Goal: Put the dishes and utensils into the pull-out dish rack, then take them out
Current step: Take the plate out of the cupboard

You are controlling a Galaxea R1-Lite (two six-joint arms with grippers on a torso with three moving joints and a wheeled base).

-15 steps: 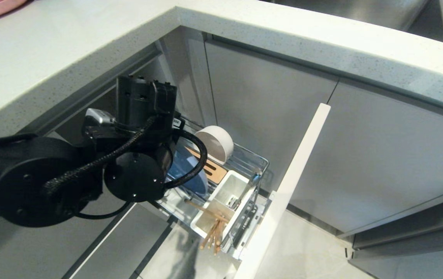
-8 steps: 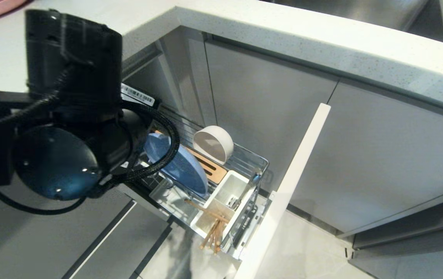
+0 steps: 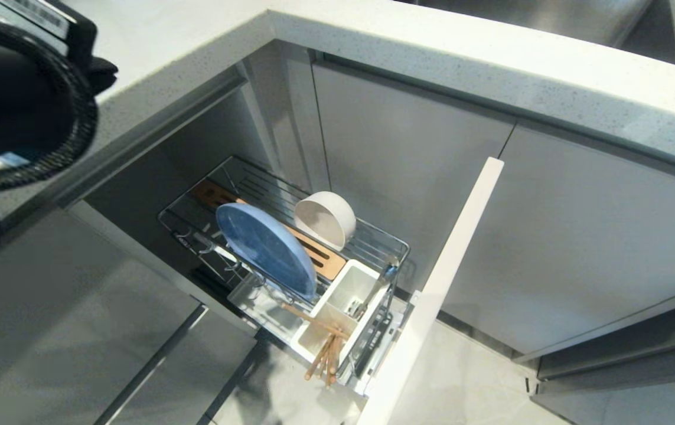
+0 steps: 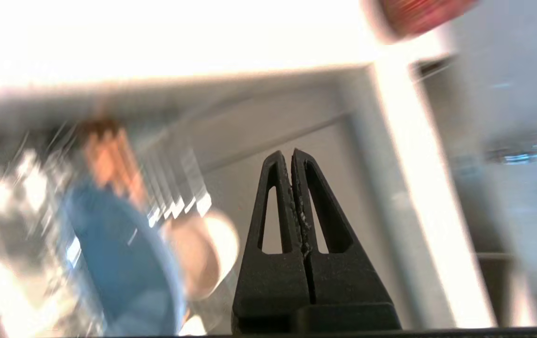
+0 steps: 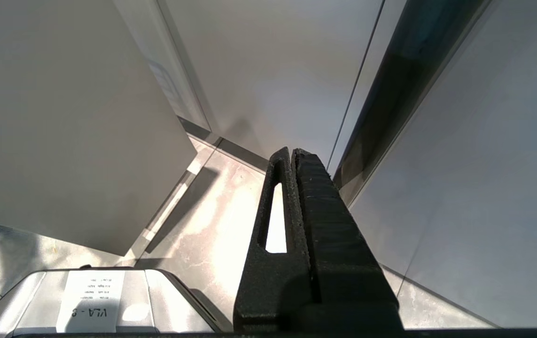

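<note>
The pull-out dish rack (image 3: 393, 245) stands drawn out below the counter corner, its door front (image 3: 449, 265) edge-on. A pale-blue plate (image 3: 266, 248) stands on edge in it, with the off-white bowl (image 3: 325, 219) tipped beside it. Wooden chopsticks (image 3: 324, 357) and a metal spoon (image 3: 372, 295) sit in the white caddy (image 3: 349, 286). My left arm (image 3: 12, 100) is high at the upper left, away from the rack. The left gripper (image 4: 292, 152) is shut on nothing, with the blurred plate (image 4: 118, 263) and bowl (image 4: 202, 253) off to its side. My right gripper (image 5: 291, 151) is shut and empty, parked low by the cabinets.
The speckled white countertop (image 3: 431, 53) overhangs the rack, with a sink (image 3: 550, 18) at the back. Grey cabinet fronts (image 3: 579, 236) stand to the right of the open door. Pale tiled floor (image 3: 467, 383) lies below. My base (image 5: 85, 300) shows in the right wrist view.
My left arm has lifted from just over the rack up to the upper left corner, uncovering the blue plate, which stays standing in the rack. Bowl and utensils have not moved.
</note>
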